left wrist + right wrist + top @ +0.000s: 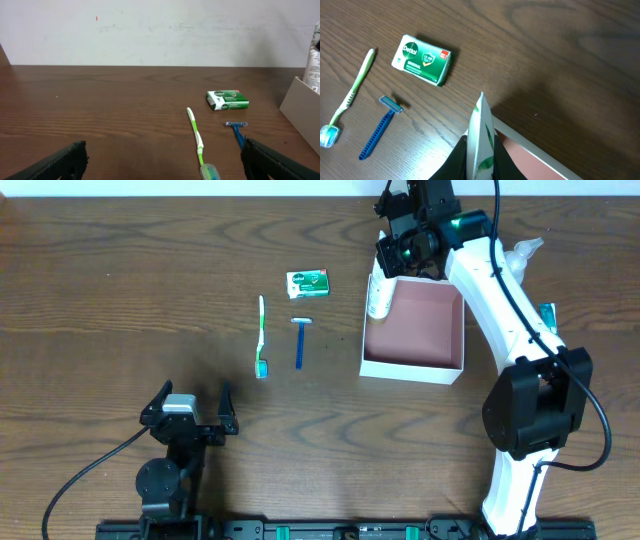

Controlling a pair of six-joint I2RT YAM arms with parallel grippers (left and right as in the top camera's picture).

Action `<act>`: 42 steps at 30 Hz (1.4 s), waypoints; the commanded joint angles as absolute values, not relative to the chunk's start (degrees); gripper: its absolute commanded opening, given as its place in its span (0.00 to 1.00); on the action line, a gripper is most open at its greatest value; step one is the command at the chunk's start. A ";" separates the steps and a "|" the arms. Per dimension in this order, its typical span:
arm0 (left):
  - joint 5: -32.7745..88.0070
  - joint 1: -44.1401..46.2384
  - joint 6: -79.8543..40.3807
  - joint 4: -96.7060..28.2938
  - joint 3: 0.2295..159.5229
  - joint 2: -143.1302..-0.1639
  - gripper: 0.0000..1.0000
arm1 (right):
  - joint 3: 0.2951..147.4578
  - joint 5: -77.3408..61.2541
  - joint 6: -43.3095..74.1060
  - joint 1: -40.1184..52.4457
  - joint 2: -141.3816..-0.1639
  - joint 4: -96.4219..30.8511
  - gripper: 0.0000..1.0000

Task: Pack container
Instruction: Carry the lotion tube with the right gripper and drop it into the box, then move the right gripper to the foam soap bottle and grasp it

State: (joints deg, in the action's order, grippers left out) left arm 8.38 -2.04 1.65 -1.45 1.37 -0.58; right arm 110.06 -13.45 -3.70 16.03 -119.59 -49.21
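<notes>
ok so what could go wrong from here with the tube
1. The right gripper pinches the tube by its flat end right over the container's wall; released there, it may tip out onto the table.
2. The tube seems to lean on that wall, so a sideways pull could shift the container.

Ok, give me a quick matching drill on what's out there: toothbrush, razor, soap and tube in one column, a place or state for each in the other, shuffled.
Things:
1. toothbrush
2. razor
3. soap
4. tube

Places or states:
a. gripped in the right jaws, at the far left corner of the container
b. blue, lying flat just right of the toothbrush
c. green-and-white packet, lying beyond the razor
d. long and thin, leftmost of the four

Pairs: 1-d, 2-b, 3-c, 4-a
</notes>
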 commanded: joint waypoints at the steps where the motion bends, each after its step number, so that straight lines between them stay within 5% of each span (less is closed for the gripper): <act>1: 8.56 -1.85 1.61 -2.94 0.23 -0.23 0.98 | 108.97 -13.85 -2.79 16.93 -119.28 -48.21 0.10; 28: 8.56 -1.85 1.61 -2.94 0.23 -0.23 0.98 | 114.61 -12.16 -2.81 16.84 -110.74 -54.48 0.33; 36: 8.56 -1.85 1.61 -2.94 0.23 -0.23 0.98 | 114.67 -5.23 -2.83 16.80 -103.55 -55.31 0.46; 42: 8.56 -1.85 1.61 -2.94 0.23 -0.23 0.98 | 114.67 15.97 -0.23 13.63 -99.26 -56.90 0.69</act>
